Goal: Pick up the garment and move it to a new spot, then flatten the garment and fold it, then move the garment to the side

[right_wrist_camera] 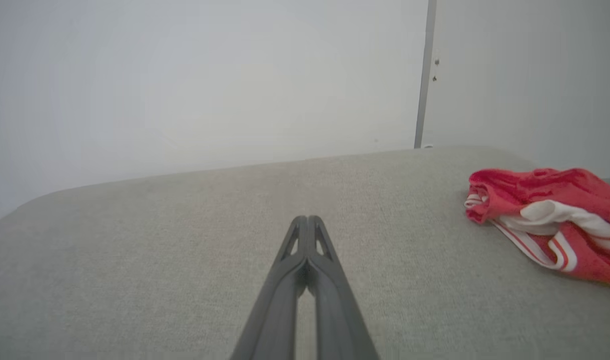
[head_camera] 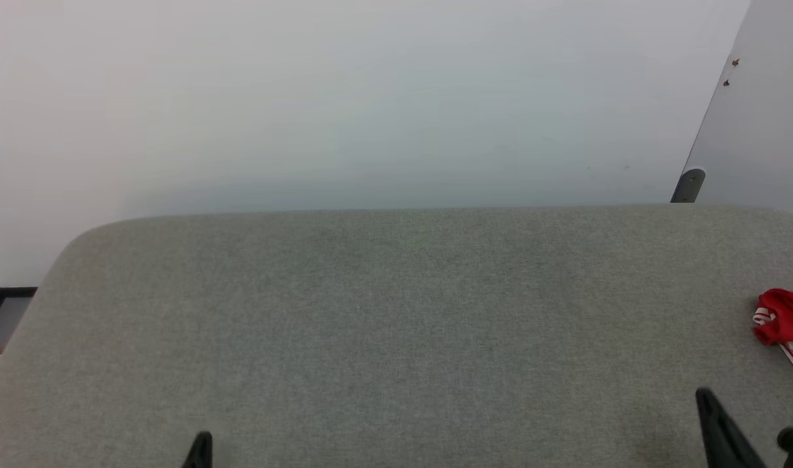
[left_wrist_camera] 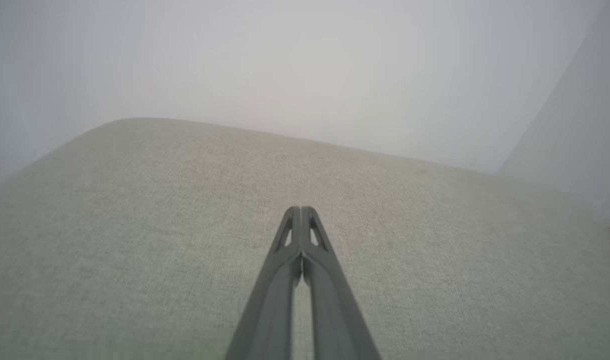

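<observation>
1. The left gripper (left_wrist_camera: 301, 214) is clenched: its two dark fingers meet tip to tip with nothing between them. It is poised over bare grey cloth, well clear of the cloth.
2. The right gripper (right_wrist_camera: 307, 221) is clenched the same way, tips pressed together and empty. It points across the same cloth toward the far edge.
3. The garment (right_wrist_camera: 535, 187) lies bunched on the right side of the padded surface (head_camera: 396, 305), off to the right of the right gripper and well apart from it. A fold of white lining and paired white stripes show among the red. In the head view the right border cuts it off.
4. Edges: the surface's far edge runs straight along a pale wall (head_camera: 370, 97) and rounds off at the far left corner. A grey panel (head_camera: 767, 123) with two small screws stands behind the far right end.
5. Open room — a wide stretch of bare cloth lies between the two grippers and ahead of them, up to the far edge.
6. A dark-framed object (head_camera: 6, 305) sits low beyond the left corner.
</observation>
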You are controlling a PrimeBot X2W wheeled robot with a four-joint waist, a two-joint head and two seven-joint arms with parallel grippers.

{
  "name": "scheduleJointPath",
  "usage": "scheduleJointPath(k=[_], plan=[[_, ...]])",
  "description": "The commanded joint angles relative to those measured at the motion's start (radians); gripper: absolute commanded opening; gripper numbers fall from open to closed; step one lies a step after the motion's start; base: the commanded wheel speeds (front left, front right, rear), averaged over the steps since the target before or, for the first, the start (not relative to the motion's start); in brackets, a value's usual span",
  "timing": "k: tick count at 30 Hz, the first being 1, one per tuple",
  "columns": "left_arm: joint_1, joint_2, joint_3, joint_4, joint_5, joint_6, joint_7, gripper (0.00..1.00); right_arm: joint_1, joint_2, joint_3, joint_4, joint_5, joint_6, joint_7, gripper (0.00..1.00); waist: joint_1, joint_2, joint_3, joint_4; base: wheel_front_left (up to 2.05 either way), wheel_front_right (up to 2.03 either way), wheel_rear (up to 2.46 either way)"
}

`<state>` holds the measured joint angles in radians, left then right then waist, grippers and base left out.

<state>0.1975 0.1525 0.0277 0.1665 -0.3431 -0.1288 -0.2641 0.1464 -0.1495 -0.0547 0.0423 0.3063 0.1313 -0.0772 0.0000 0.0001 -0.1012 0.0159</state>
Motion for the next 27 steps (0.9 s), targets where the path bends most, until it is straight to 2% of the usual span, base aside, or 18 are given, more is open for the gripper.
scheduleJointPath(k=[1,27], plan=[[-0.003,-0.002,0.001,0.002,-0.014,0.000,0.004,0.00,-0.003,0.001,-0.001,0.003,0.014,0.000,0.003,0.00,0.0000,-0.0001,0.001,0.000,0.00,0.00,0.00],[-0.104,-0.034,0.030,0.025,-0.420,-0.001,0.125,0.00,-0.088,0.033,-0.021,0.066,0.433,0.000,0.064,0.00,0.0000,-0.0001,0.022,-0.003,0.00,0.00,0.00]])
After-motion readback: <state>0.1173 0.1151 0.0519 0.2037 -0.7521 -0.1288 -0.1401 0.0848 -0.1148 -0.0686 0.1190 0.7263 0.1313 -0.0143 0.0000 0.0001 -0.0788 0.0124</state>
